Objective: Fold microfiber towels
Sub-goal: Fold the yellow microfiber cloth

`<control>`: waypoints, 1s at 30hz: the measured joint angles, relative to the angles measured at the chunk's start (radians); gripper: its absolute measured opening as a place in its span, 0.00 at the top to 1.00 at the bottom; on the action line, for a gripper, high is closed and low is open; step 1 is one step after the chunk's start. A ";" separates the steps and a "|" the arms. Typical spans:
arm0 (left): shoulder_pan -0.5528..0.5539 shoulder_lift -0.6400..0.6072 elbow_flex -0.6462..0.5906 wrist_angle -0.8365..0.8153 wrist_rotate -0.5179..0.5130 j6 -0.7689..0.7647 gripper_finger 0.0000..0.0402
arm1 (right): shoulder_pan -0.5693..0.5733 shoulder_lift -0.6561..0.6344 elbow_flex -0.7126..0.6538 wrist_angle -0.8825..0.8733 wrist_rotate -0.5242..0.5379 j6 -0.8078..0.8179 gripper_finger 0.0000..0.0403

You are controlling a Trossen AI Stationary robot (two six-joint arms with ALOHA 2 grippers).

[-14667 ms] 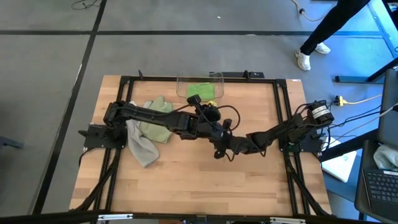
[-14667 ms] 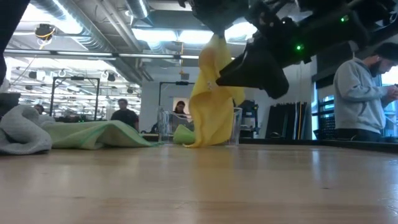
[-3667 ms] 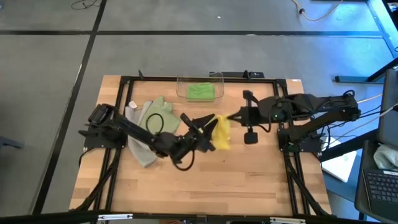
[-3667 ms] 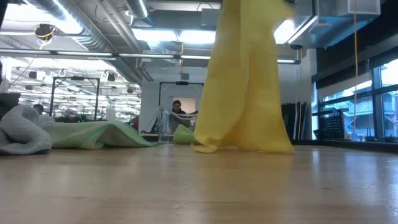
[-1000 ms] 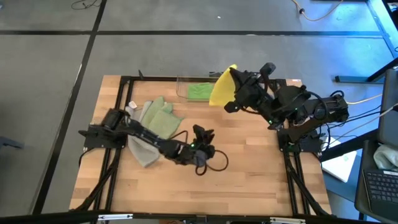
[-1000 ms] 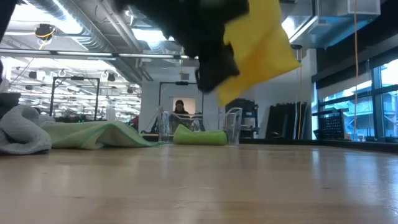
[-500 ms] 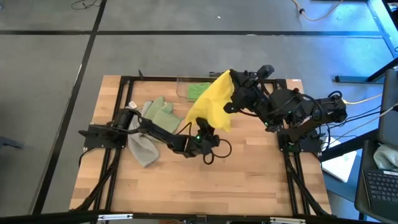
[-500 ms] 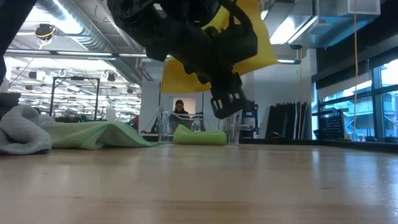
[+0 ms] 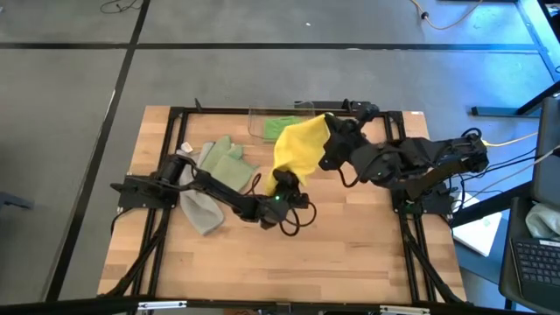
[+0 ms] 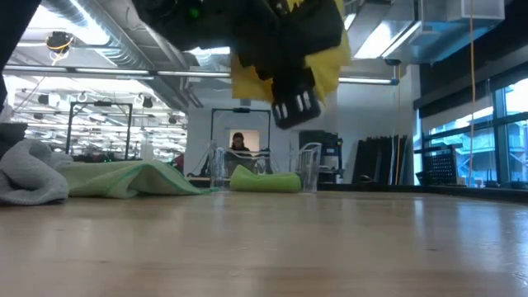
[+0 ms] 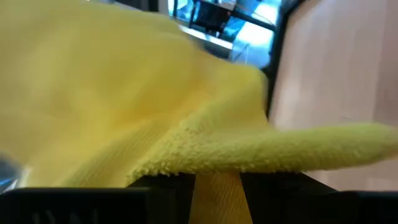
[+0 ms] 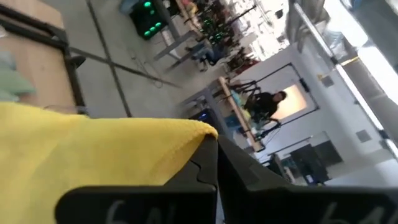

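The yellow towel [image 9: 297, 147] hangs in the air over the table's middle, slanting between my two grippers. My right gripper [image 9: 332, 131] is shut on its upper end, high above the table. My left gripper [image 9: 282, 179] is lower and nearer, pointing level toward the far edge, part open around the towel's lower end. A pale sage green towel [image 9: 226, 164] lies crumpled on the table at the left, partly over a grey towel [image 9: 199, 214]. A folded bright green towel [image 9: 276, 129] lies in the clear bin [image 9: 306, 109]. My left gripper has the yellow towel's lower edge [image 11: 214, 190] between its two fingers, coming at it level from the near side. A fringed hem [image 11: 186, 163] lies across the fingers' tops. One layer or several, I cannot tell. This end is clear of the table. My right gripper pinches the towel's upper corner [image 12: 200, 134] between its shut fingers, coming from the table's right. The cloth falls away below it toward my left gripper, lifted clear.
The black frame rails [image 9: 175, 112] run along the table's edges. The bin stands at the far edge, just behind the hanging towel. Bare wood [image 9: 350, 254] lies toward the near edge and the right.
My right gripper has risen high with the towel's corner. The towel, flung out toward the far edge a second ago, has swung down and toward the near side. My left gripper has moved down and turned, and now meets the towel's lower end.
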 joint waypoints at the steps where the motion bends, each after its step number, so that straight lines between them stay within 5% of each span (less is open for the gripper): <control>1: 0.000 -0.007 0.001 0.003 -0.001 0.000 0.72 | 0.000 0.000 0.000 -0.033 -0.004 0.032 1.00; 7: 0.001 -0.026 0.001 -0.004 -0.030 -0.023 0.72 | 0.000 -0.001 0.000 -0.316 -0.062 0.313 1.00; 13: -0.022 -0.026 0.001 -0.018 -0.034 -0.050 0.72 | -0.005 -0.001 -0.035 -0.630 -0.468 0.710 1.00; 16: -0.066 -0.026 0.001 -0.017 -0.046 -0.056 0.72 | 0.008 -0.001 -0.085 -0.652 -0.615 0.763 1.00; 24: -0.236 -0.026 0.001 -0.017 -0.059 -0.229 0.72 | 0.037 -0.001 -0.155 -0.642 -0.609 0.777 1.00; 30: -0.369 -0.025 0.001 -0.018 -0.040 -0.414 0.72 | 0.056 -0.001 -0.155 -0.649 -0.799 0.852 1.00</control>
